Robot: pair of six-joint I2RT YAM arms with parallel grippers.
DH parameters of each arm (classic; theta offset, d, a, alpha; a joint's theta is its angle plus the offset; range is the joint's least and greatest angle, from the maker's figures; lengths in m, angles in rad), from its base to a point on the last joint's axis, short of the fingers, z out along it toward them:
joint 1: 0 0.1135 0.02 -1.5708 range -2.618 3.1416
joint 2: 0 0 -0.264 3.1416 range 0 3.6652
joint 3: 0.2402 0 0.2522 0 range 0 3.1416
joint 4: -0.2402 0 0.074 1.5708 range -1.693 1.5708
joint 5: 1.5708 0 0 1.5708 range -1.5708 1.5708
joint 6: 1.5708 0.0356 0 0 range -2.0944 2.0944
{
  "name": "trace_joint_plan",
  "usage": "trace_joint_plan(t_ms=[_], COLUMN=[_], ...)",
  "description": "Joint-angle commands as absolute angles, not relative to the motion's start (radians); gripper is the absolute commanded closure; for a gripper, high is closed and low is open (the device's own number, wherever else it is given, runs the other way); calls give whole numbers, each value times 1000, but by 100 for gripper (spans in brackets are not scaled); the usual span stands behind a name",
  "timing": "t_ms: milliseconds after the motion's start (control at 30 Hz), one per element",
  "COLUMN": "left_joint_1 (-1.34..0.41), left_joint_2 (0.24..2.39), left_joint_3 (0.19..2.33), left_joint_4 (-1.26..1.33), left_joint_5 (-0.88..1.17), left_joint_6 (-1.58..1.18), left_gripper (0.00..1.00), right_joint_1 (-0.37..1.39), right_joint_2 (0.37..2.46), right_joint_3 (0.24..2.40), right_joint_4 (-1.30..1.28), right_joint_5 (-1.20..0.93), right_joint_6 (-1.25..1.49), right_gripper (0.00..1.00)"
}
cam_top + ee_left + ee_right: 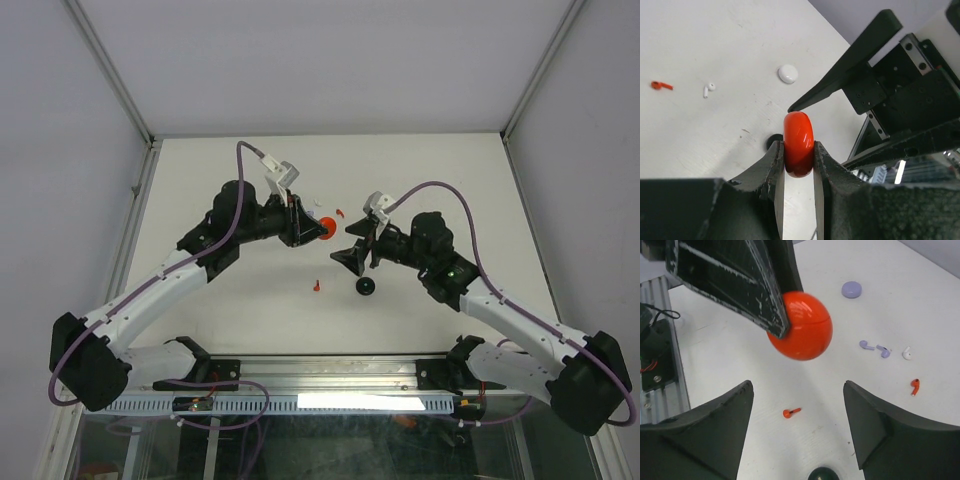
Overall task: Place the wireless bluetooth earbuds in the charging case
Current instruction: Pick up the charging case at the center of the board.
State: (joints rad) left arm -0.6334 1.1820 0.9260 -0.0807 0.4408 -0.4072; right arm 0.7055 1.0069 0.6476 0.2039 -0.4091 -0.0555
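Red case (pixel 798 134) in left claw (pixel 798 151)

Overhead camera looks down; 2 close wrist cameras share red case (pixel 799 144).

Your left claw (pixel 798 146) pinches the red case (pixel 798 132) edge-on (upright between its fingers). The right arm's finger (pixel 837 77) tips just beside the case's top. On the surface (pixel 715 140) lie a red bud (pixel 661 85), a white bud (pixel 708 89) and a white case (pixel 788 73).

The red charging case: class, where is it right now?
The red charging case is held over the middle of the table in the top view, pinched in the left claw, with the open right claw facing it.
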Motion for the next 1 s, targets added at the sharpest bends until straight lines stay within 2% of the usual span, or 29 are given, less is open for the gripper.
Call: trace_joint_plan(t_ms=[0, 267, 500, 967], left_joint_1=[-633, -633, -633, -635], left_joint_2=[1131, 1157, 1170, 1175], left_joint_3=[1018, 1105, 1138, 1152], left_joint_4=[-168, -300, -343, -351], left_joint_5=[515, 692, 846, 877], left_joint_6=[-185, -25, 44, 84], left_gripper=[100, 100, 100, 100], right_joint_1=[670, 639, 638, 639], right_joint_2=[981, 974, 991, 1042], right_joint_3=[724, 765, 783, 800], right_joint_4=[118, 116, 161, 274], right_joint_5=[-610, -731, -810, -912], right_joint_6=[-101, -120, -120, 6], right_gripper=[25, 24, 27, 46])
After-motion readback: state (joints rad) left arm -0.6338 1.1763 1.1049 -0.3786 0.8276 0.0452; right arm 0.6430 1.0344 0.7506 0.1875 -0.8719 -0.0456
